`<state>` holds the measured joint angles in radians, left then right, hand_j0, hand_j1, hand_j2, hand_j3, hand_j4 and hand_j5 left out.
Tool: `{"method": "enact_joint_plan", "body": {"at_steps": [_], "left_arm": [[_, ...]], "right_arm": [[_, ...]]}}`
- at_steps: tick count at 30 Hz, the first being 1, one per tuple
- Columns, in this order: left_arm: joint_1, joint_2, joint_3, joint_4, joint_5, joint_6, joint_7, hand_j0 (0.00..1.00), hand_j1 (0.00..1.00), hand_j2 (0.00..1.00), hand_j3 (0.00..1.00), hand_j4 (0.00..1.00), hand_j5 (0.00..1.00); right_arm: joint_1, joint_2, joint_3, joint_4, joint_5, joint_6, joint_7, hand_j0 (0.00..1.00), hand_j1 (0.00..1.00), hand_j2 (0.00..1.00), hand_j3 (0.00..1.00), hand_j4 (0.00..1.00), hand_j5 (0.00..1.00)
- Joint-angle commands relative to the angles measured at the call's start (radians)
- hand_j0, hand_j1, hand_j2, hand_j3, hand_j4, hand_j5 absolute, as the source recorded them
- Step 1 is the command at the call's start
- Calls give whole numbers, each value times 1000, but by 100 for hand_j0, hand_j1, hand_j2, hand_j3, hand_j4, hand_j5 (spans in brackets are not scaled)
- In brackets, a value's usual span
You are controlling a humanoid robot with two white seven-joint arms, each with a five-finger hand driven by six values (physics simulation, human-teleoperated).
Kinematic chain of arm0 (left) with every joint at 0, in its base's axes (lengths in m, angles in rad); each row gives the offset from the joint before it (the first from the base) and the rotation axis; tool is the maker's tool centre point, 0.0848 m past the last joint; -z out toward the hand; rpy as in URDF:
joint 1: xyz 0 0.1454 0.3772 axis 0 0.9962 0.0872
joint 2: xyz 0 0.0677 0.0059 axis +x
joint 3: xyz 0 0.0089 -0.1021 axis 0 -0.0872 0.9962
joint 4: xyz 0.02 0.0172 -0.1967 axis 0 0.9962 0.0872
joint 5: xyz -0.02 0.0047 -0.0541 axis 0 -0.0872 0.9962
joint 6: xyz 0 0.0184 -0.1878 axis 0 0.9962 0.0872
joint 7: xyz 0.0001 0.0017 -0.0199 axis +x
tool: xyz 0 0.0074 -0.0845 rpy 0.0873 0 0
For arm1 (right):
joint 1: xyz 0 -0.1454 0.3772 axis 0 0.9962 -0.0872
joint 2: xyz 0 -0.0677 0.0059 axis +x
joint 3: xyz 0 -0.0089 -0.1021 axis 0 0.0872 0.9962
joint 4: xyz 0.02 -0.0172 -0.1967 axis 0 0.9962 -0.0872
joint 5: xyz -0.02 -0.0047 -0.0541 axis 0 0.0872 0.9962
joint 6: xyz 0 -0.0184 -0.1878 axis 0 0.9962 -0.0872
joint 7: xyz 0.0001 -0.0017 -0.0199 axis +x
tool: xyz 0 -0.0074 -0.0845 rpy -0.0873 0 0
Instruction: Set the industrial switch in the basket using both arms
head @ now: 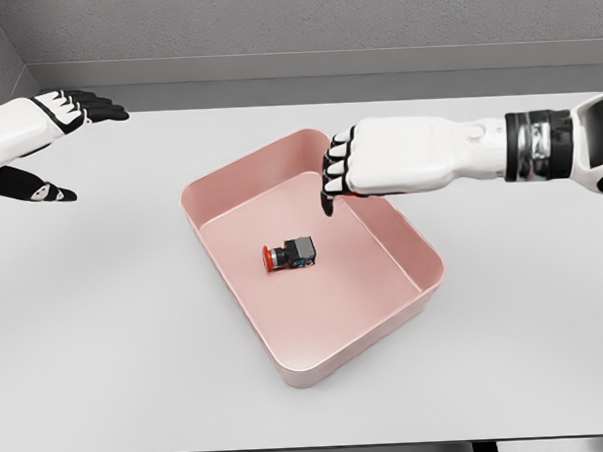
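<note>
Your right hand (344, 174) reaches in from the right side and hangs over the far part of the pink basket (313, 371), palm down, its black-tipped fingers (328, 200) drooping loosely toward the basket floor and closed on nothing. Below and a little to the left of those fingertips, well apart from them, the industrial switch (292, 253) lies on its side on the basket's floor, roughly in the middle, its red button end pointing away from your right hand toward the left wall and its dark body toward the right. Nothing touches it. Your left hand (62, 126) is far off at the left edge of the view, raised over the white table (96, 335) and clear of the basket, with the fingers stretched out straight above and the thumb spread wide below, gripping nothing. The basket sits skewed on the table between your two hands, nearer the right one.
</note>
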<state>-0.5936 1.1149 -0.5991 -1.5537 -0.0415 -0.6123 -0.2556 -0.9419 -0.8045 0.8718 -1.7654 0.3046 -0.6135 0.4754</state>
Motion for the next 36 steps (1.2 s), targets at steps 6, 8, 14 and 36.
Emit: {"method": "enact_joint_plan", "body": {"at_steps": [6,8,14,36], "left_arm": [[2,3,1,0,11,1,1,100,100,100,100,100,100],[2,3,1,0,11,1,1,100,100,100,100,100,100],[2,5,-1,-3,8,1,1,100,100,100,100,100,100],[18,3,-1,-3,2,1,-2,100,100,100,100,100,100]], "right_arm": [[-5,61,10,1,-4,3,31,63,63,63,63,63,63],[-8,76,10,1,-4,3,31,97,97,97,97,97,97],[-11,77,9,3,-4,3,31,100,100,100,100,100,100],[158,-251,-103,284,-206,3,-20,100,100,100,100,100,100]]}}
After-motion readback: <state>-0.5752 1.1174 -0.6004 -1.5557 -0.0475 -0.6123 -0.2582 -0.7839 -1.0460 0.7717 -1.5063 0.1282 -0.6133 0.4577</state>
